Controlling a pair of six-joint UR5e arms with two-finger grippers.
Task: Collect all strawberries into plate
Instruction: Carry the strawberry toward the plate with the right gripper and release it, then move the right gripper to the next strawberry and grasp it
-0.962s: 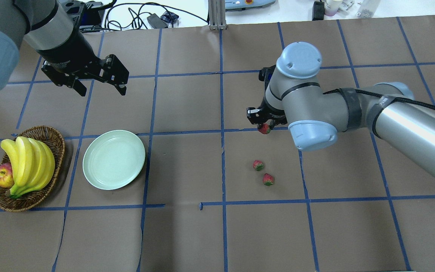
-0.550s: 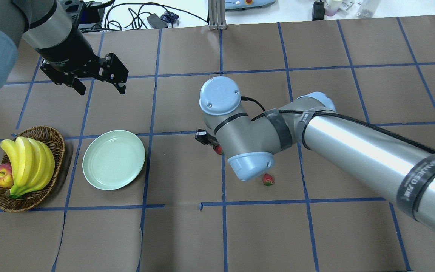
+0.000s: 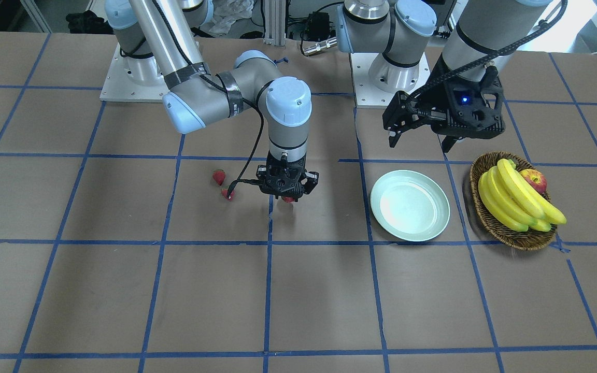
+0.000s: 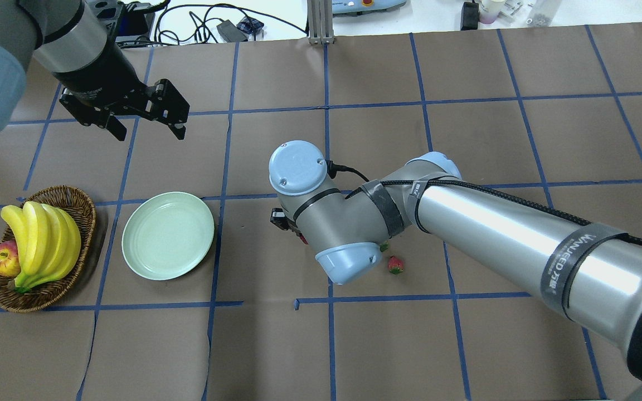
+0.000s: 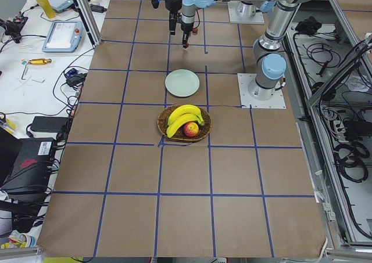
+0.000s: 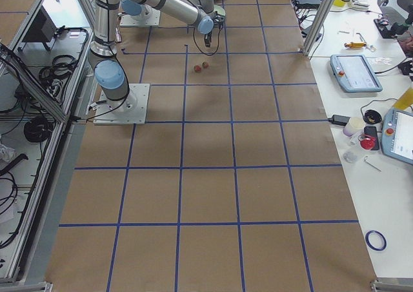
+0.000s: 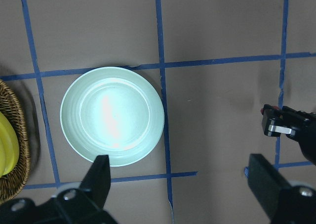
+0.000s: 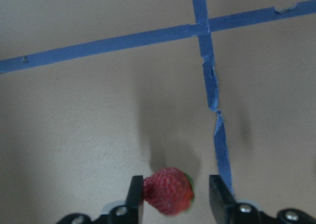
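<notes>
- Strawberry (image 8: 168,190) being let go by the right gripper (image 3: 287,196), jaws opening around it. In the wrist view, pressed close against one of the fingers (image 8: 134,197); contact with the other finger not clear.
- That berry lifted off the brown paper (image 4: 276,345), close to a crossing of blue tape (image 8: 207,61), between the plate (image 4: 168,235) and the other berries, well apart from the plate.
- Plate flat on the paper, on the robot's left half of the table, glossy and pale green.
- Second strawberry (image 3: 218,177) and third strawberry (image 3: 227,194) lying on the paper near each other, on the robot's right of the first one. In the overhead view, one of them largely hidden behind the right arm (image 4: 343,223).
- Left gripper (image 4: 148,132) spread wide, gripping nothing, hanging above the table near the plate, with the plate below it in its own camera.
- Wicker basket (image 4: 84,211) with bananas (image 4: 42,239) and an apple (image 4: 2,260) just beside the plate, on the side away from the strawberries.
</notes>
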